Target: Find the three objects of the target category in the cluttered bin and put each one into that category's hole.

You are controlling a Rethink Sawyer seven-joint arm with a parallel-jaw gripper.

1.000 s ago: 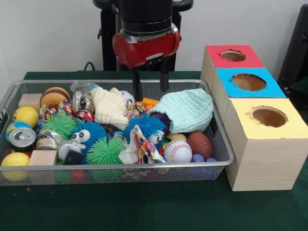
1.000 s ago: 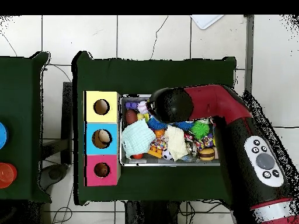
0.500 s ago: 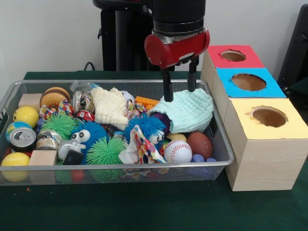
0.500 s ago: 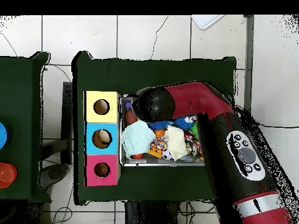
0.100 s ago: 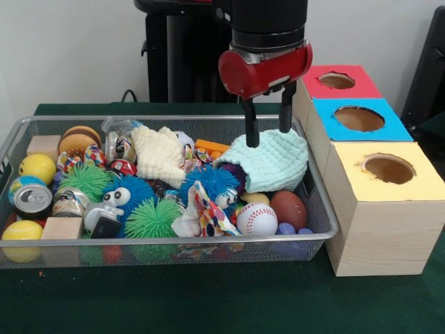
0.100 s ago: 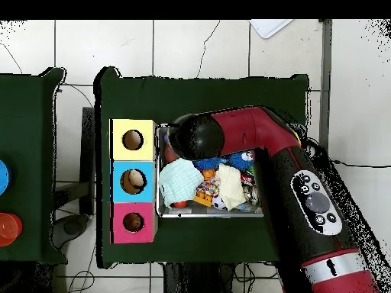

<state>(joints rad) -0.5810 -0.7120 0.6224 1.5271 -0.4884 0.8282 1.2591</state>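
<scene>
Red and black, the gripper (image 5: 268,136) has been moved sideways from the middle of the wire bin (image 5: 327,219) and is now held open and empty over the bin's front, beside the pale green cloth (image 5: 272,161), which may be picked next.

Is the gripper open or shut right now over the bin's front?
Open. The gripper shows two black fingers with a clear gap, nothing between them, well above the bin's front, beside the mint cloth.
</scene>
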